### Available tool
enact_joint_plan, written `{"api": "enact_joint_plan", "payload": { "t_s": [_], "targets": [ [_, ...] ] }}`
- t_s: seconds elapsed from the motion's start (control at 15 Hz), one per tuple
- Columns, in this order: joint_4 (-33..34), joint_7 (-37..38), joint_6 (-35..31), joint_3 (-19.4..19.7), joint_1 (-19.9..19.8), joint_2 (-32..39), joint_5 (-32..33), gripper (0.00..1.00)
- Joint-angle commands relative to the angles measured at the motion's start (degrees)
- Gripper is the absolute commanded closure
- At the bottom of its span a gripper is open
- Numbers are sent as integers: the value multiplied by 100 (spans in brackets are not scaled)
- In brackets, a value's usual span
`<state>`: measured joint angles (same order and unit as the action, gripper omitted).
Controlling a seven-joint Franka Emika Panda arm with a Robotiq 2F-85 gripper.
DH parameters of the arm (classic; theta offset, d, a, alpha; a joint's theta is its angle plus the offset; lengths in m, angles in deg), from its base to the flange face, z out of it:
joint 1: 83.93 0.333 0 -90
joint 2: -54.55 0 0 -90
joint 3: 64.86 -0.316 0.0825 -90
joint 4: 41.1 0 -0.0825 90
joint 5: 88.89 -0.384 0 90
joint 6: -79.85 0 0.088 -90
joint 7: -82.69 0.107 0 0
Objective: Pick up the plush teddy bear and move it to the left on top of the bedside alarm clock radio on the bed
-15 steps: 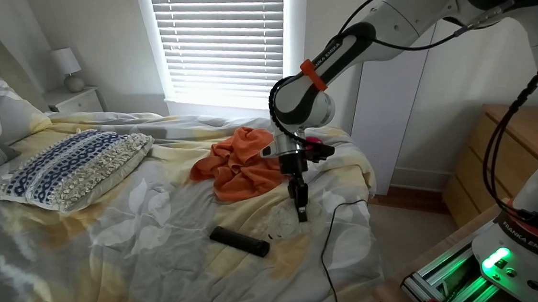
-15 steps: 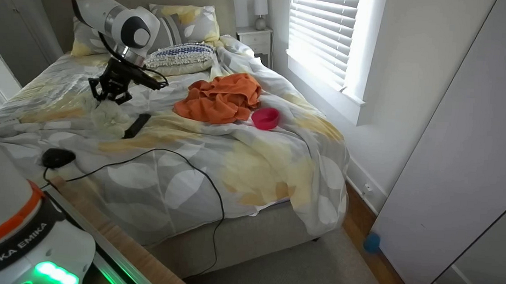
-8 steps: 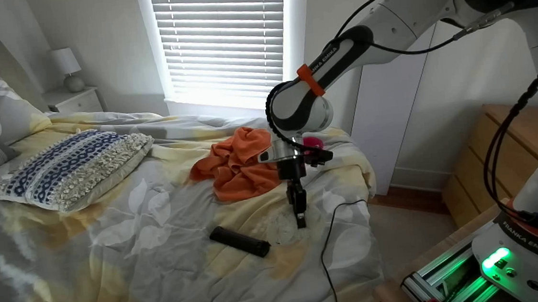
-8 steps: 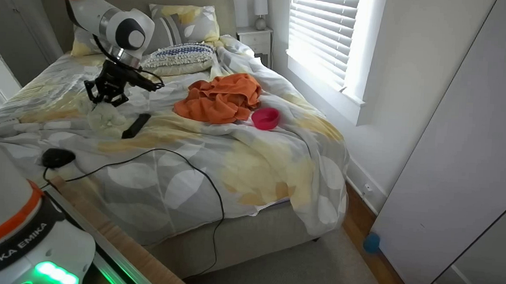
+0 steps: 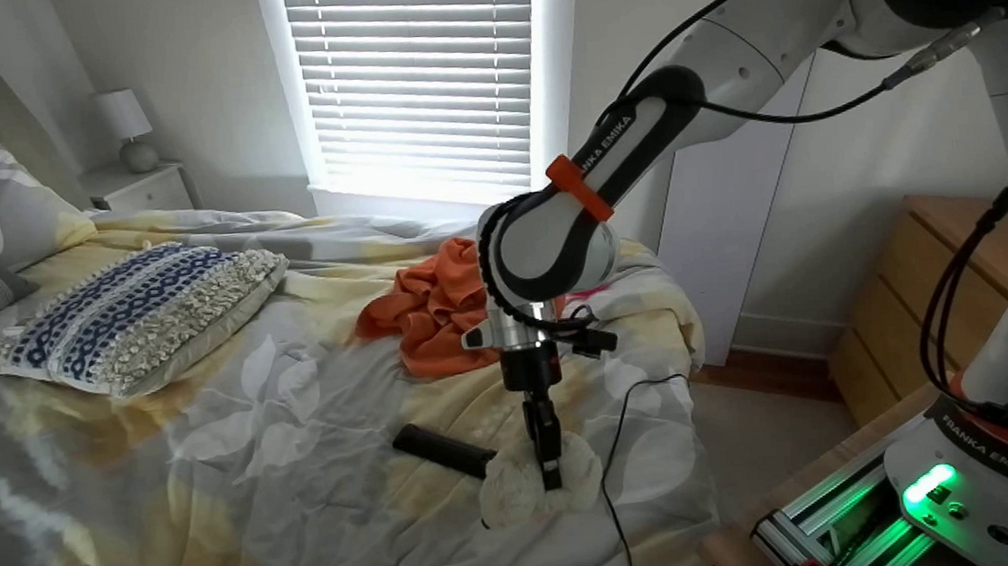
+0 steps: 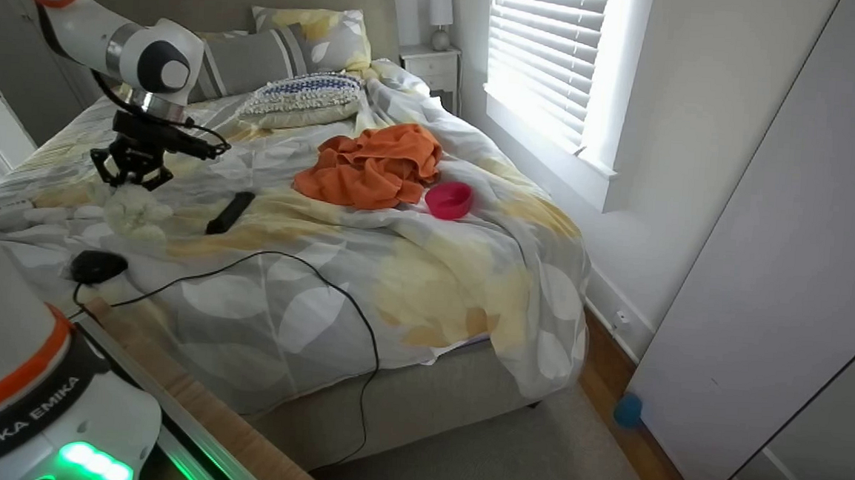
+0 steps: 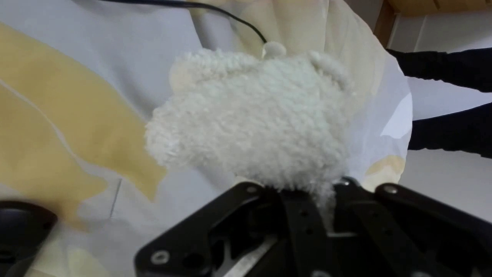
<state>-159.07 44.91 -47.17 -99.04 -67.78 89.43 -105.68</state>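
Showing white fur, the bear (image 7: pixel 250 119) is pinched in the gripper (image 5: pixel 552 474) over the duvet (image 5: pixel 323 495). Nearby lie a black bar (image 6: pixel 230 213) and the clock (image 6: pixel 99 268); farther off, an orange cloth (image 6: pixel 372 170) with a pink bowl (image 6: pixel 448 206) just beside it.

The bed (image 6: pixel 432 400), under a rumpled grey and yellow cover (image 5: pixel 306 514), bore in both exterior views a heaped orange cloth (image 6: pixel 376 166), a black bar-shaped object (image 6: pixel 231 213), a fringed cushion (image 5: pixel 138 316) and a black cable (image 6: pixel 272 253). In an exterior view a pink bowl (image 6: pixel 448 200) sat beside the cloth, and a dark rounded object (image 6: pixel 98 267) lay near the edge
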Motion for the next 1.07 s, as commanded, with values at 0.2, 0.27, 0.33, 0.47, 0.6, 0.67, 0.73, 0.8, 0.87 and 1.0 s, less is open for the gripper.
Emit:
{"api": "enact_joint_plan", "payload": {
  "t_s": [0.2,0.27,0.33,0.47,0.6,0.67,0.73,0.8,0.87,1.0],
  "targets": [
    [-71,278,-144,-158,320,84,-39,97],
    [-35,299,-116,-179,362,135,-24,97],
    [-4,307,-102,-206,403,194,-11,97],
    [45,312,-99,-254,485,301,14,97],
    [102,286,-119,-307,566,409,43,97],
    [146,278,-100,-334,607,475,68,97],
    [191,263,-81,-362,628,538,73,97],
    [243,214,-76,-409,636,604,67,97],
    [309,195,-43,-439,653,669,85,97],
    [407,226,2,-460,687,748,140,97]
  ]
}}
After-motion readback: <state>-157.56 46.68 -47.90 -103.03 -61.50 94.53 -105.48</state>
